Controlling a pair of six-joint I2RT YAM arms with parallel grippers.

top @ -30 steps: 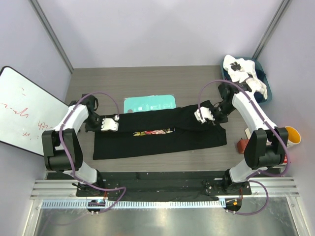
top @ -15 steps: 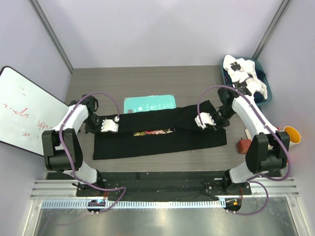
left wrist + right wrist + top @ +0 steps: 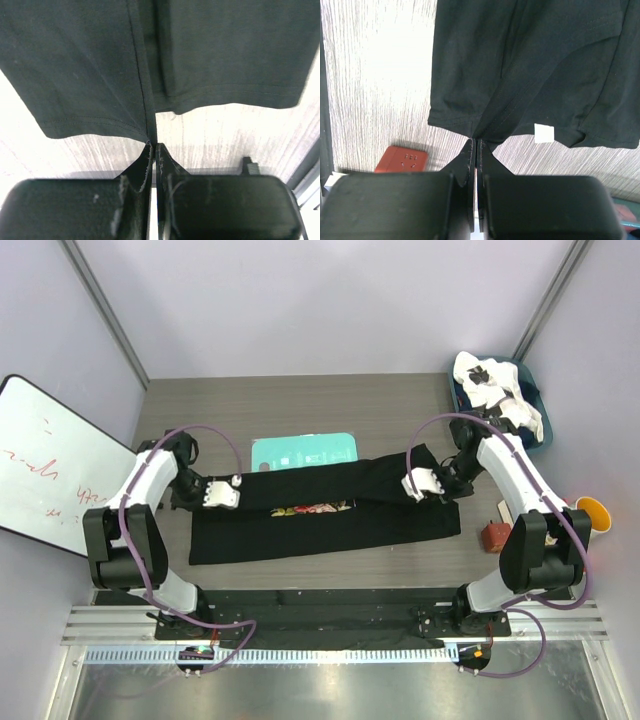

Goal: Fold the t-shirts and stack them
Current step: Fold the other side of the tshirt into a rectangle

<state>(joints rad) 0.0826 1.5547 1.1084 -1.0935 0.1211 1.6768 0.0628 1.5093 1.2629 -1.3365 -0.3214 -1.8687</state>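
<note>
You're partway through the first shirt. The black t-shirt (image 3: 330, 522) lies stretched long across the middle of the worktop (image 3: 300, 405). Its far strip is turned over toward the near edge, so only a sliver of the rose print shows at the centre. I'd judge that one lengthwise fold is under way. The shirt is a long band rather than a compact packet, and nothing is stacked yet. The white t-shirt (image 3: 490, 390) sits crumpled in the blue bin (image 3: 534, 377) at the far right corner, so its whole fold is left to do.

Your left hand (image 3: 222, 492) is at the left end of the folded strip, pinched fully closed on the hem. In the wrist view the seam runs straight out from the fingertips. Your right hand (image 3: 422, 483) is at the right end of the same strip, also clamped tight on the cloth edge, just beside a small white label (image 3: 544, 132). The shirt spans the gap between the two hands. You can't tell whether the gripped edge is clear of the layer beneath.

The teal board (image 3: 305, 451) lies just beyond the shirt's far edge.
</note>
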